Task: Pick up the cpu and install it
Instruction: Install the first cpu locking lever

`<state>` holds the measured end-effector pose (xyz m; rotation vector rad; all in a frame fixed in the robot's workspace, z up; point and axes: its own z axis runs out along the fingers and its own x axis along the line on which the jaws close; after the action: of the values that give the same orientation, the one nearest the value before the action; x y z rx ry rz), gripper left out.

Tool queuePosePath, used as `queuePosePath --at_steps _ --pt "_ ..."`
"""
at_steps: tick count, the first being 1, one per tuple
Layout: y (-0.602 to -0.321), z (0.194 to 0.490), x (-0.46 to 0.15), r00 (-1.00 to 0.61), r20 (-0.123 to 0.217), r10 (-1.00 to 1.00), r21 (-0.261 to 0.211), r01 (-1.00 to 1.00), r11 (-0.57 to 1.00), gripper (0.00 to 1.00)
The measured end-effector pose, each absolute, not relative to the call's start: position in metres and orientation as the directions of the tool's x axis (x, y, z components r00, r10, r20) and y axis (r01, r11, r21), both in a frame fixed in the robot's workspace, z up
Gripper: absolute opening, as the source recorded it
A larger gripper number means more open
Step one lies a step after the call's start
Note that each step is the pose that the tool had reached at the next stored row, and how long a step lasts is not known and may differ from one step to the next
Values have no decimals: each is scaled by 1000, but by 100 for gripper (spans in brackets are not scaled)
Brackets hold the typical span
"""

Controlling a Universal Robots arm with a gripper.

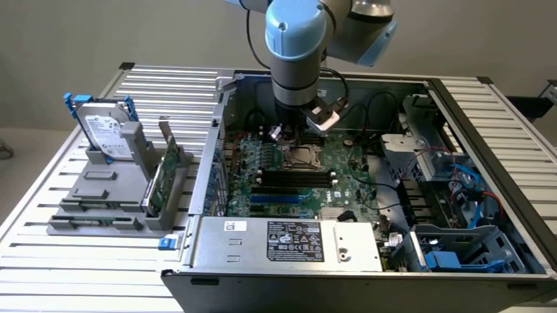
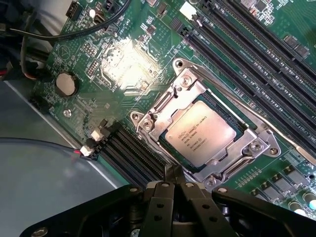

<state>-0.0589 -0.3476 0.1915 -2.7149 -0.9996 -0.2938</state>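
A: What's the exterior view adding?
B: The hard drive (image 1: pixel 106 135) standing outside the case (image 1: pixel 261 254).
A: And the wrist view?
B: The cpu (image 2: pixel 200 139) — silvery, printed — sitting in its socket (image 2: pixel 148 123); the gripper (image 2: pixel 174 183) is hovering closed, gripping nothing.

A robotics lab or test bench set up for computer assembly. A blue-and-grey industrial robot arm (image 1: pixel 296 45) reaches down into an open desktop computer case (image 1: pixel 366 261) lying on its side, its green motherboard (image 1: pixel 296 176) exposed with memory slots (image 2: pixel 256 64) and a metal processor socket (image 2: pixel 202 133). The case rests on a slatted aluminium table (image 1: pixel 52 261). At the exterior view's left, a grey fixture stand (image 1: pixel 104 195) holds a hard drive (image 1: pixel 106 134) and a green circuit card (image 1: pixel 161 176) upright. Plain pale walls stand behind the table.
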Motion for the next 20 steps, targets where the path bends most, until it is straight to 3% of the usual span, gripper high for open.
queuePosePath --at_steps 20 --pt "-347 191 -66 750 258 609 -150 654 -742 11"
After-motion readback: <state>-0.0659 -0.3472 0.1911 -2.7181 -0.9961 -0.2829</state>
